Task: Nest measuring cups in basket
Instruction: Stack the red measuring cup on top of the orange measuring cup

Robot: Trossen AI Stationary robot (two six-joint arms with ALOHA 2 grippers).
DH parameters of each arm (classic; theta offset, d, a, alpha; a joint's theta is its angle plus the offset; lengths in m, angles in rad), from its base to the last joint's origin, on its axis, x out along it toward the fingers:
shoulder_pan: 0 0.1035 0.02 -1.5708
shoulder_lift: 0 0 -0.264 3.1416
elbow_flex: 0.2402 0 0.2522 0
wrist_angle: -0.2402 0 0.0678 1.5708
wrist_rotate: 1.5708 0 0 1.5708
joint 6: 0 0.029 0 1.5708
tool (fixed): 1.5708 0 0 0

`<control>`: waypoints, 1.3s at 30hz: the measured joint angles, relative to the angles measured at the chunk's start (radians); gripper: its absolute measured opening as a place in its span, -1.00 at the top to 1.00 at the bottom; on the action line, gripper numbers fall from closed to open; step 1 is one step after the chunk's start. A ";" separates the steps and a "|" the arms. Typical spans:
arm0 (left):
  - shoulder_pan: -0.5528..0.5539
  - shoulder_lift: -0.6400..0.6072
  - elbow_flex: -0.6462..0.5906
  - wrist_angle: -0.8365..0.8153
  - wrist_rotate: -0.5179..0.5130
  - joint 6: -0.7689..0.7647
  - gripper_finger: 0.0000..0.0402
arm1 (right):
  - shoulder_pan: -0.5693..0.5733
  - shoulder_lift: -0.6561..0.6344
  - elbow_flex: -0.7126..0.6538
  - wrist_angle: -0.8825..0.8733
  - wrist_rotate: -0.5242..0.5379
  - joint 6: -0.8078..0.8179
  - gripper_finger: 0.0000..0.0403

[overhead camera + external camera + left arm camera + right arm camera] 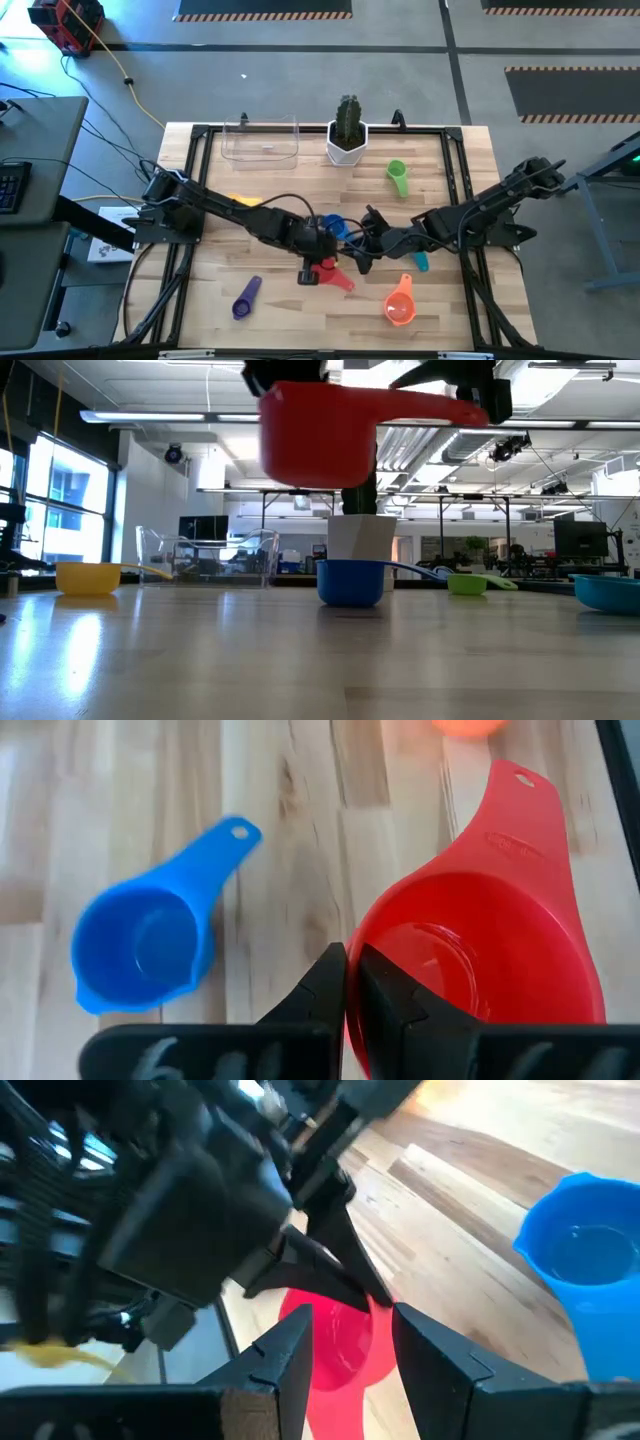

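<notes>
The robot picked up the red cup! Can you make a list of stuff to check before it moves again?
1. Red cup is gripped: ok. The left gripper is shut on its rim, and the low view shows the cup lifted off the table.
2. Right gripper out of the way: not ok. It is open and sits very close to the red cup.
3. Blue cup free on the table: ok. It stands upright beside the grippers, with nothing holding it.
4. Basket ready: ok. It stands at the table's far edge beside the cactus pot, with no cup in it.
5. Path to the basket clear: cannot tell.
</notes>
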 joint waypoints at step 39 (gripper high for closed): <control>0.034 0.001 -0.002 0.243 -0.095 0.026 0.96 | -0.046 -0.001 0.002 -0.194 -0.120 0.136 0.60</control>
